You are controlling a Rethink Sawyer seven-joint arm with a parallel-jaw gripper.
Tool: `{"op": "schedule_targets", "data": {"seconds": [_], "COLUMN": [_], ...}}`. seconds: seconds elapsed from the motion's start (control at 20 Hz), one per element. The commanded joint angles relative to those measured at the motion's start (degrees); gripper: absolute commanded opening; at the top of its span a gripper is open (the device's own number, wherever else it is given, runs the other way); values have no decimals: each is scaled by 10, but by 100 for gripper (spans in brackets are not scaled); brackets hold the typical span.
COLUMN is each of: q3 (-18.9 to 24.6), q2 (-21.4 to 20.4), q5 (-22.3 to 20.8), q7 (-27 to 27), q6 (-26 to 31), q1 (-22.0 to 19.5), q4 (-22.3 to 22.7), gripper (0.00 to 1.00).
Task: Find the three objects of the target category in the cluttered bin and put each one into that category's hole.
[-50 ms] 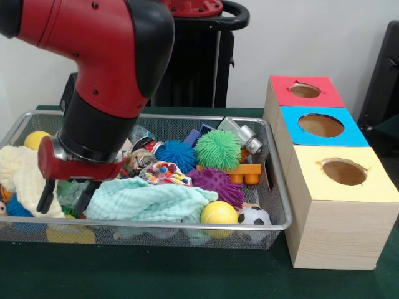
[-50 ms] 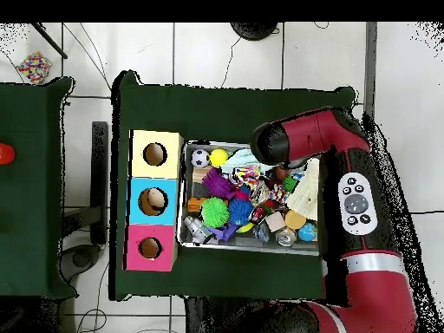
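Observation:
My gripper hangs open over the left end of the wire bin, its dark fingers straddling a crumpled greenish item. A cream cloth lies to its left and a mint cloth to its right. Green, blue and purple spiky balls sit mid-bin. A yellow ball and a small football rest at the front right. In the overhead view the arm's head hides the gripper above the bin.
Three wooden boxes with round holes stand in a row right of the bin: red top, blue top, yellow top. An orange block, a grey toy and another yellow ball also lie in the bin.

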Motion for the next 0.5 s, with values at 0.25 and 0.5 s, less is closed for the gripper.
{"op": "schedule_targets", "data": {"seconds": [0.25,0.5], "q3": [-24,-52], "q2": [58,57], "q5": [-55,-65], "q7": [-219,-205], "q6": [62,87], "q1": [3,24], "q4": [-35,-45], "gripper": [100,100]}}
